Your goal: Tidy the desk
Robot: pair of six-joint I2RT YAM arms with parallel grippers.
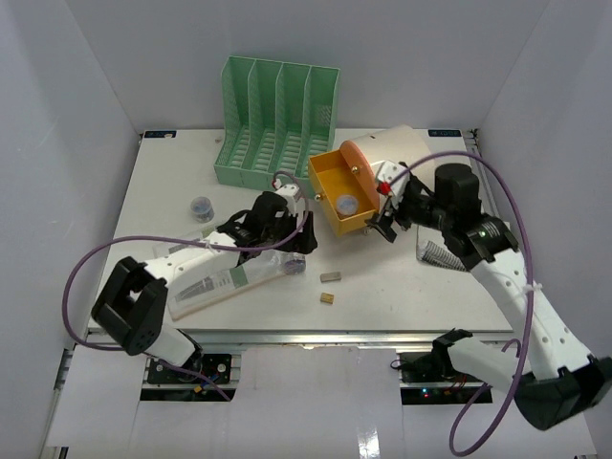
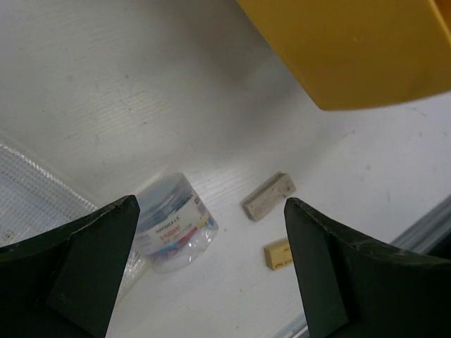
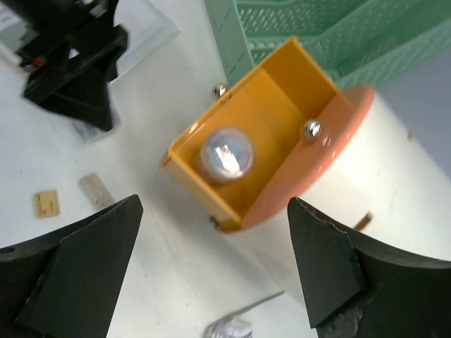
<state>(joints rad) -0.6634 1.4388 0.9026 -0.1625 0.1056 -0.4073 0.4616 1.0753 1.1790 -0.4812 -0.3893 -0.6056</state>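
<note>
Pincer states first: left pincer (image 1: 295,241) (image 2: 210,204) is seen w/ jaws spread wide, nothing gripped. Right pincer (image 1: 387,226) (image 3: 213,204) is likewise held wide, nothing gripped.

Worktop (image 1: 411,287) is the white slab filling the mid of the top view, w/ white walls on 3 sides & a metal rail along the near edge. Green file rack (image 1: 273,120) is stood upright at the back, left of centre. Cream drawer box (image 1: 394,151) is laid just beside the rack's right end, w/ its yellow drawer (image 1: 335,196) (image 3: 275,105) pulled out toward front-left. Right pincer is hung above that drawer.

Flat clear-wrapped pack (image 1: 225,279) is laid at front left, partly covered by the left arm. Crumpled striped item (image 1: 438,253) is glimpsed under the right arm; what it is can't be told.

Small round tub (image 1: 346,204) (image 3: 225,153) is sat inside the drawer. 2nd clear tub (image 1: 202,207) is stood alone, left of the left pincer. 3rd tub (image 2: 175,224) is laid on its side by the pack's edge, below the left pincer.

Grey block (image 1: 331,276) (image 2: 269,197) & tan block (image 1: 327,297) (image 2: 280,253) are laid nr each other, not touching, front of centre.
</note>
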